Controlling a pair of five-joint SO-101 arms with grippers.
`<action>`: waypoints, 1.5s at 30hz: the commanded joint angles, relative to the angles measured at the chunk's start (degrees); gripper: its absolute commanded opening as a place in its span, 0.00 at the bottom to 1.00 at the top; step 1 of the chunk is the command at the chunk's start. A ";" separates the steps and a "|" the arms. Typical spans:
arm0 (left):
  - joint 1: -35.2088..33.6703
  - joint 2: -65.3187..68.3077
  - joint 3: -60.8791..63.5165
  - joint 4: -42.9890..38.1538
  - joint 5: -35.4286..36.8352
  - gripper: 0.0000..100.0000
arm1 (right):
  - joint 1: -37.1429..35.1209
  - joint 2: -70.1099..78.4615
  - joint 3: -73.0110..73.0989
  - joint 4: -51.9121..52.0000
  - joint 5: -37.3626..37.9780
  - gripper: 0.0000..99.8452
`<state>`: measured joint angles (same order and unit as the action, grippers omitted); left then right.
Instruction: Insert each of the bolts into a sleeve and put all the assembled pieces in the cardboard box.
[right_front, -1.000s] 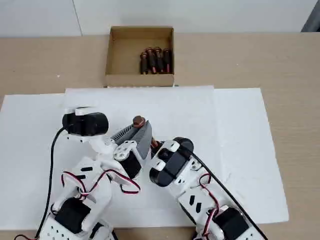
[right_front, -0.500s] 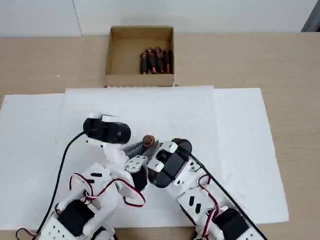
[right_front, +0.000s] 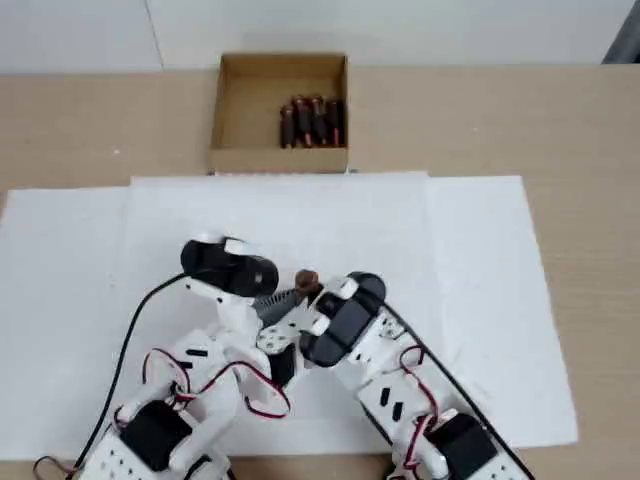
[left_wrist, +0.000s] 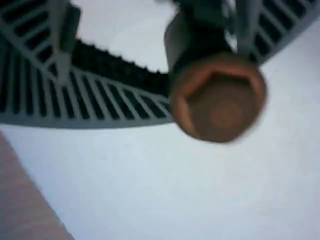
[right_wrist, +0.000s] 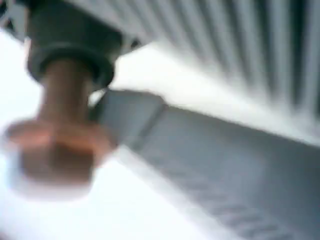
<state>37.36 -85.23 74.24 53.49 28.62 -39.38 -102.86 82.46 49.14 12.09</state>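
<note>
The left tool (right_front: 288, 298) is open around a dark sleeve (left_wrist: 194, 44) with a copper bolt (left_wrist: 218, 98) seated in it, the hexagonal head facing the wrist camera. In the high view the bolt head sits just beside the right tool (right_front: 316, 299), above the white paper sheet (right_front: 450, 260). Whether the right tool is gripping anything I cannot tell. Its wrist view shows bare shank between sleeve and head. At the far end of the worktop (right_front: 560, 120), the cardboard box (right_front: 228, 110) holds a row of assembled pieces (right_front: 311, 121).
</note>
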 joint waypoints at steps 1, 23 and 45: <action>1.23 0.18 1.10 1.67 -3.87 0.23 | 0.04 -1.10 -1.67 -1.80 0.44 0.00; -13.36 0.18 -13.67 1.93 -9.93 0.04 | 2.68 -0.92 0.53 -1.54 0.35 0.00; -30.24 0.18 12.09 2.29 -27.43 0.01 | 21.05 32.22 -26.55 -13.49 -16.26 0.00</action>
<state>7.47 -84.53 85.67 55.34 2.59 -19.52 -83.96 66.73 40.18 -3.03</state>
